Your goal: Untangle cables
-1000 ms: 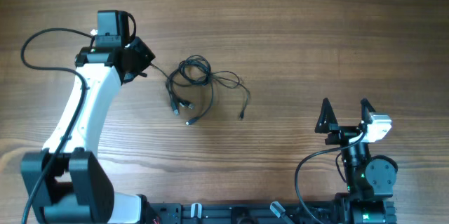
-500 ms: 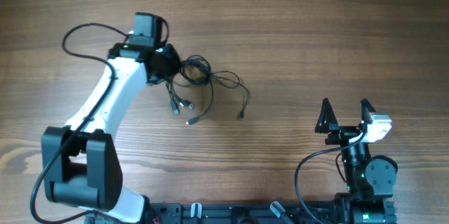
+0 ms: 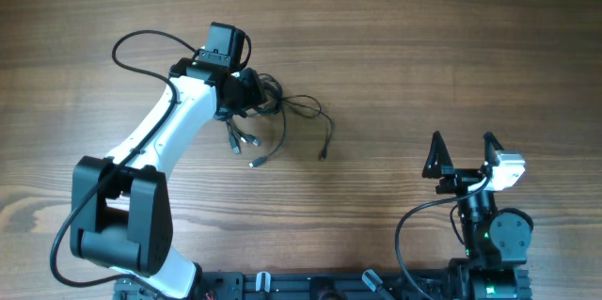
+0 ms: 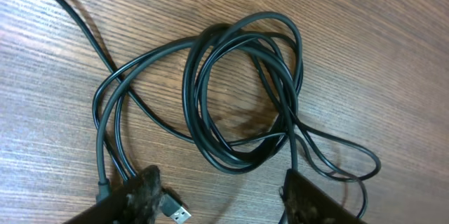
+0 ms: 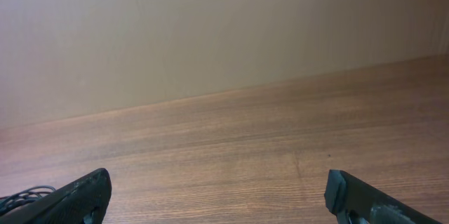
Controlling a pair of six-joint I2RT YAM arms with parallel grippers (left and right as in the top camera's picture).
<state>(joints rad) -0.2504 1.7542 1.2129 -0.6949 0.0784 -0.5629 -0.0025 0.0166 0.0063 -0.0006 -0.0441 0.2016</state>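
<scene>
The cables (image 3: pixel 287 110) lie in a tangle on the wooden table: a small coil with loose strands trailing down to plug ends (image 3: pixel 254 162). In the left wrist view the coil of cables (image 4: pixel 242 90) fills the middle, and a silver-tipped USB plug (image 4: pixel 179 214) lies beside the left finger. My left gripper (image 3: pixel 252 93) hovers at the coil's left edge, open (image 4: pixel 221 180), with nothing clamped between its fingers. My right gripper (image 3: pixel 463 151) stands open and empty near the front right, far from the tangle (image 5: pixel 221 203).
The left arm's own thick black cable (image 3: pixel 141 51) loops over the table behind the arm. A pale wall rises beyond the table's far edge (image 5: pixel 224 90). The arm bases (image 3: pixel 489 244) sit along the front edge.
The left arm has swung right from the table's left side to the coil. Its jaws, shut before, have now opened. The right arm has not moved.
</scene>
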